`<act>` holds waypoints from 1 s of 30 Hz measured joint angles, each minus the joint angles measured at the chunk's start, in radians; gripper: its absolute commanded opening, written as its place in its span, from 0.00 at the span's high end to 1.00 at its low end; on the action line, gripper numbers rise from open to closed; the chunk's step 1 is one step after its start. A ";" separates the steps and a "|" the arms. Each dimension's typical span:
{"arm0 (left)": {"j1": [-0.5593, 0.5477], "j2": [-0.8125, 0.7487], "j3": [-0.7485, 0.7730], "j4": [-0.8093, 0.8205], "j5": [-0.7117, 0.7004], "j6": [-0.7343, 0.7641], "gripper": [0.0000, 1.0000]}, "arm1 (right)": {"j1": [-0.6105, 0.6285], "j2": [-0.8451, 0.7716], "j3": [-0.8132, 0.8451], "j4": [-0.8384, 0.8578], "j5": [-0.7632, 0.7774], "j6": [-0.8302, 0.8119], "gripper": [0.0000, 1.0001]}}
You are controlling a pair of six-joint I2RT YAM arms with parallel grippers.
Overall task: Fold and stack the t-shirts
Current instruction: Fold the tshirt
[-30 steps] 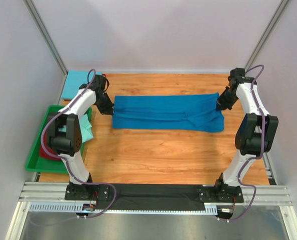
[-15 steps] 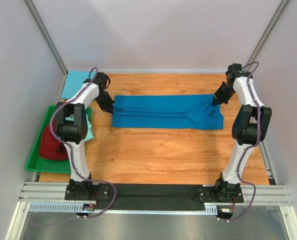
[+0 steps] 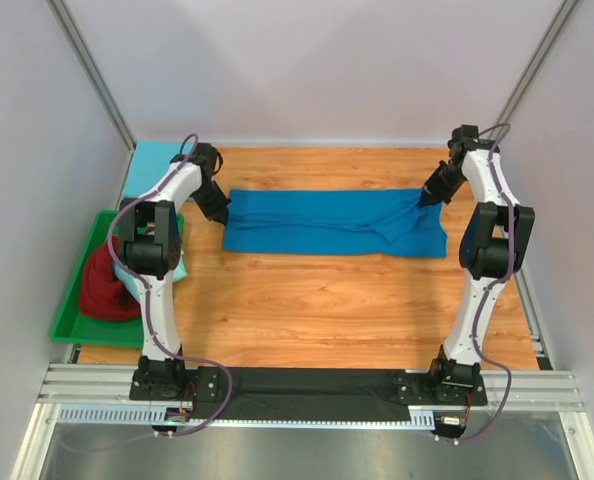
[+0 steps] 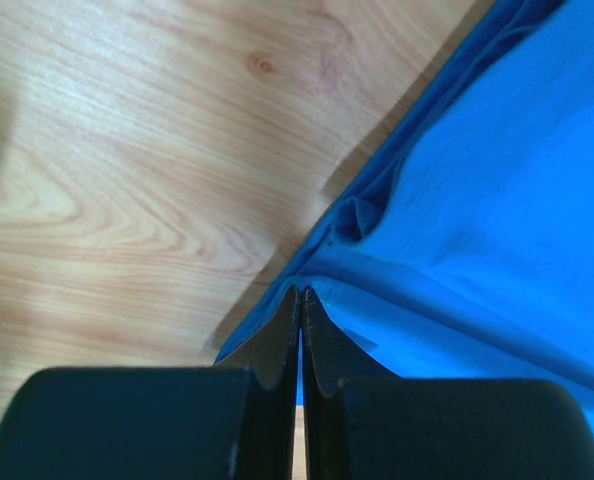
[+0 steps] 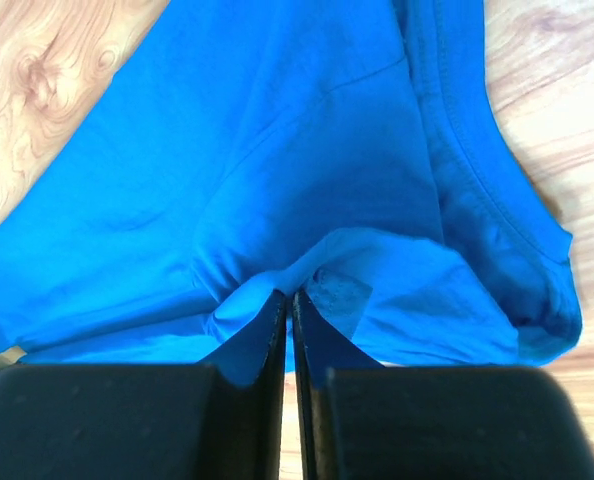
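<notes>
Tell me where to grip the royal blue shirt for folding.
Its two far corners, one at each short end, approached from the outer sides: the royal blue shirt lies as a long flat band, so end grips should keep it taut. The left gripper and right gripper pinch there now.

The table (image 3: pixel 327 300) is pale orange-brown wood with a visible grain, filling the middle of the overhead frame between light walls. A royal blue t-shirt (image 3: pixel 327 222) lies on it as a long folded band running left to right across the upper middle, the bare boards showing above and below it. In the upper left corner sits a sky blue t-shirt (image 3: pixel 149 165), folded flat. A green tray (image 3: pixel 69 318) rests at the left edge, well apart from the royal blue band.
</notes>
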 measured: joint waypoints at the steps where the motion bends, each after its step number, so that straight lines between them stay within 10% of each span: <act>1: 0.000 0.005 0.008 -0.001 0.000 0.000 1.00 | 0.000 0.008 0.005 0.000 -0.001 0.000 0.93; 5: 0.000 0.026 0.049 -0.009 0.002 0.002 0.96 | 0.000 0.042 0.030 0.001 -0.002 0.001 0.86; 9: 0.000 0.041 0.092 -0.008 0.001 0.024 0.58 | -0.006 0.069 0.041 0.026 0.000 0.011 0.77; 14: -0.004 -0.042 0.014 0.030 -0.044 0.068 0.33 | -0.025 0.095 0.069 0.034 0.040 0.008 0.64; 22: -0.049 -0.406 -0.254 0.151 0.001 0.171 0.47 | 0.048 -0.060 -0.033 0.042 0.088 -0.024 0.56; 30: -0.109 -0.266 -0.273 0.279 0.219 0.204 0.57 | 0.368 -0.223 -0.214 0.085 0.095 0.059 0.73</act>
